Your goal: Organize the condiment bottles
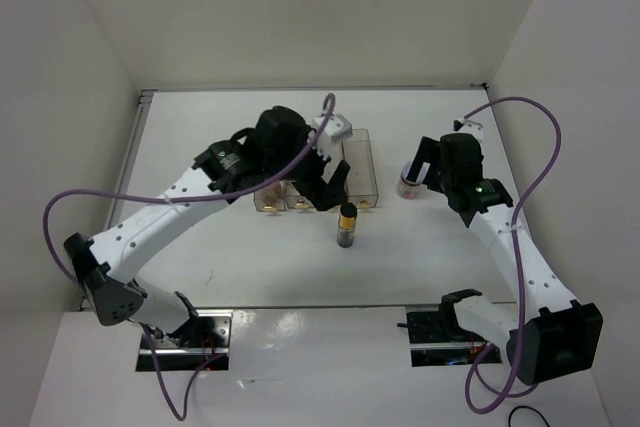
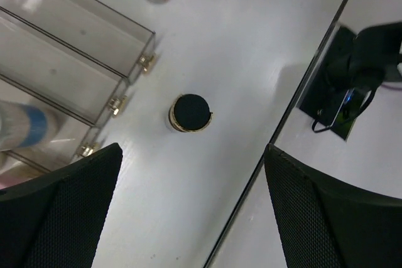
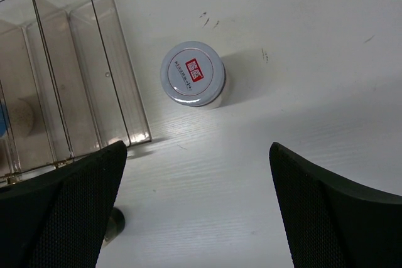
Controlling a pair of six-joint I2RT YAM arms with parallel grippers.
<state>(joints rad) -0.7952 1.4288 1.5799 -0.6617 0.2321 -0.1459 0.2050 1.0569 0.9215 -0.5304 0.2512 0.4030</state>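
A dark bottle with a gold band (image 1: 347, 224) stands upright on the table just in front of the bins. It shows from above in the left wrist view (image 2: 190, 112), ahead of my open, empty left gripper (image 2: 193, 152), which hovers over the bins' near ends (image 1: 325, 185). A white bottle with a grey lid (image 1: 409, 185) stands right of the bins. In the right wrist view the white bottle (image 3: 192, 73) is ahead of my open, empty right gripper (image 3: 198, 149) (image 1: 424, 169). A blue-labelled bottle (image 2: 25, 127) lies in a bin. The other bottles are hidden.
Four clear rectangular bins (image 1: 362, 162) stand side by side mid-table, with small gold latches on their near ends (image 2: 94, 42) (image 3: 81, 73). My left arm covers most of them from above. White walls enclose the table. The table's front edge (image 2: 295, 98) runs in front of the dark bottle.
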